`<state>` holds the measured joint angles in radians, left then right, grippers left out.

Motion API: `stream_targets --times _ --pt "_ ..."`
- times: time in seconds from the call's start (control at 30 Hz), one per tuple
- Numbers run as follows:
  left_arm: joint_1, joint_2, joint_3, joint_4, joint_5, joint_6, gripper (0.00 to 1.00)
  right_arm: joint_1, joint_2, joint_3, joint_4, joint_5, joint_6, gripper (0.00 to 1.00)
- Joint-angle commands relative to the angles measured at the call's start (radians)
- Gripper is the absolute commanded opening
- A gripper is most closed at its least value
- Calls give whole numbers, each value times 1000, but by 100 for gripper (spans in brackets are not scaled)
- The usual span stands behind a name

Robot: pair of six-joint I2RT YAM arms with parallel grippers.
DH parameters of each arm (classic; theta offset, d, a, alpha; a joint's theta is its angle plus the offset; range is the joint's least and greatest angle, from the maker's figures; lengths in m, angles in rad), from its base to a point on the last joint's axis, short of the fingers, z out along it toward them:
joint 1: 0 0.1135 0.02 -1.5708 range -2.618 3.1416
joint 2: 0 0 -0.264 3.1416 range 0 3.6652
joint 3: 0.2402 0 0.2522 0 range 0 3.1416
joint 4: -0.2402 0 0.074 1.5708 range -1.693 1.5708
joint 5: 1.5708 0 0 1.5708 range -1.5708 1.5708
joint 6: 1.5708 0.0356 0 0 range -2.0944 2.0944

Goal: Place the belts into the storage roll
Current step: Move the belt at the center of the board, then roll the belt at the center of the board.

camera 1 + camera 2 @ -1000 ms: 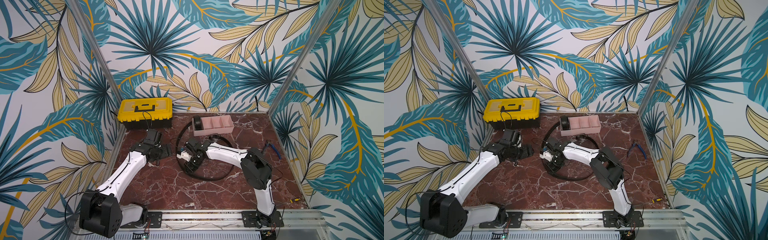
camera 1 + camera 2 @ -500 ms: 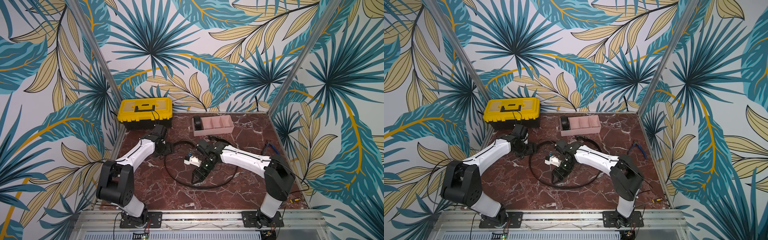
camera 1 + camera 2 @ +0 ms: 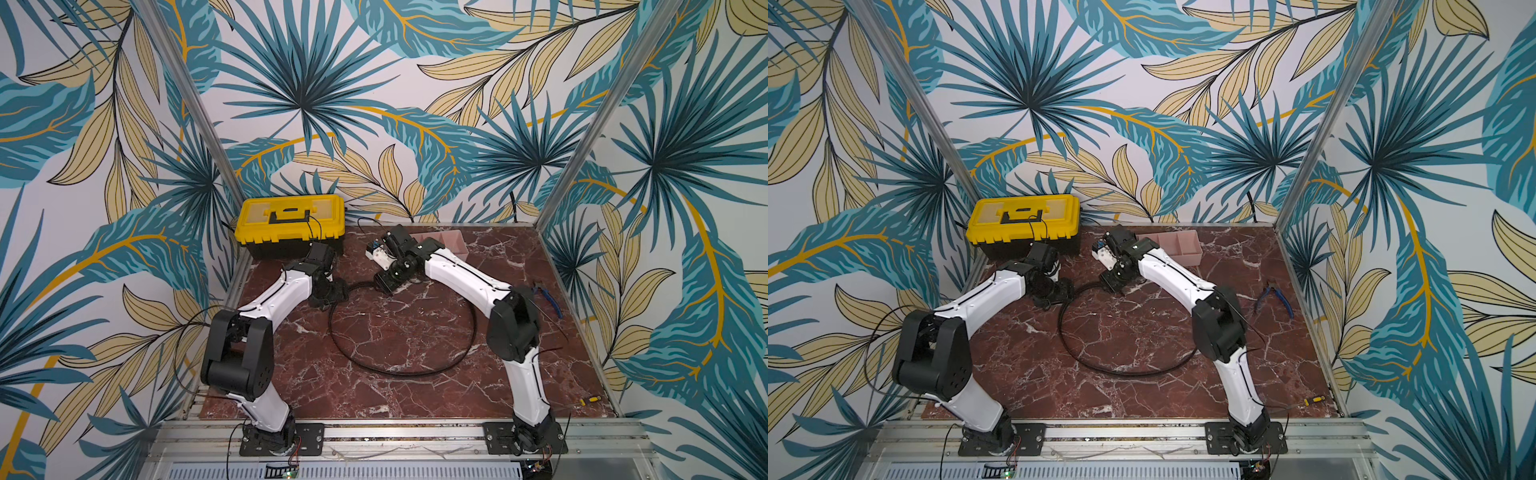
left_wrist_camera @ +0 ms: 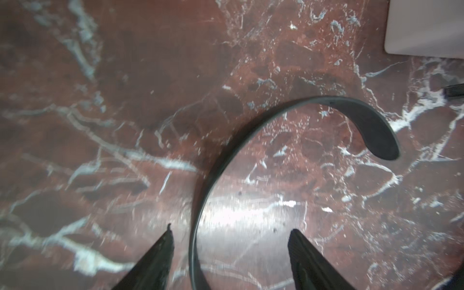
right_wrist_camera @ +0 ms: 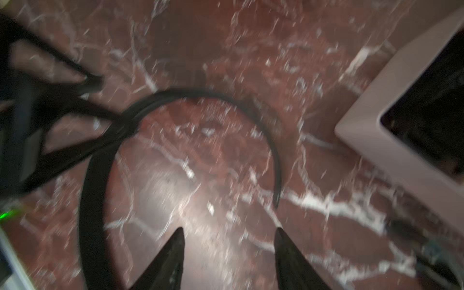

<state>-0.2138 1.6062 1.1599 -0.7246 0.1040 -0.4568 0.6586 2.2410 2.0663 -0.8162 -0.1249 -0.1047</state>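
At 11 o'clock on the red-brown, white-veined marble table [image 3: 415,332] sits one toolbox [image 3: 291,220], a yellow plastic lid on a black base.

The left gripper [image 4: 231,228] stands at 10 o'clock of the belt's loop. Its jaws are apart, and its two tapered black fingers [image 4: 160,258] straddle the strap without pinching it. The strap passes just beside one finger and well clear of the other.

Only one belt [image 4: 371,125] shows plainly. It is a flat, smooth black strap lying on the marble at the table's centre in one wide open ring, and it ends in a rounded tip.

The right gripper [image 5: 229,229] hovers near 12 o'clock of the ring. Its jaws are spread with nothing between them, and the belt's tip lies just ahead of one finger [image 5: 173,261]. This wrist view is blurred.

One storage roll [image 3: 1187,258], a pale pink plastic tray with straight walls, stands at 1 o'clock. Three of its compartments show in both top views, and the arm hides the rest. In the right wrist view a dark mass [image 5: 426,113] fills one compartment, too blurred to name.

One pair of blue-handled pliers [image 3: 1275,297] lies at 3 o'clock. One small screwdriver [image 3: 1314,400] with a yellow-and-black handle lies at 5 o'clock.
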Motion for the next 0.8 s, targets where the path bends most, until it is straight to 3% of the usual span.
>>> stream_targets --times 0.0,0.1,0.27,0.3,0.37,0.43,0.57,0.63,0.77 --pt "7 -101 -64 -15 21 -98 73 -8 98 86 -70 117 -24 55" --pt "7 -190 -131 -19 33 -134 73 -4 176 158 -90 174 -27 54" --pt "8 -304 -209 -37 42 -150 73 0 229 168 -74 127 8 48" --pt "7 -313 -217 -40 42 -150 73 6 237 162 -75 122 16 43" --pt "7 -322 -226 -41 41 -155 73 12 245 146 -78 102 46 19" --pt "7 -319 -227 -41 44 -161 73 14 245 141 -85 90 114 4" --pt "3 -300 -219 -38 44 -181 73 12 180 82 -62 122 442 0" --pt "-13 -296 -206 -27 37 -171 73 12 67 -71 60 141 673 0" --pt "-77 -305 -209 80 57 -78 75 9 -150 -456 310 142 1299 0"
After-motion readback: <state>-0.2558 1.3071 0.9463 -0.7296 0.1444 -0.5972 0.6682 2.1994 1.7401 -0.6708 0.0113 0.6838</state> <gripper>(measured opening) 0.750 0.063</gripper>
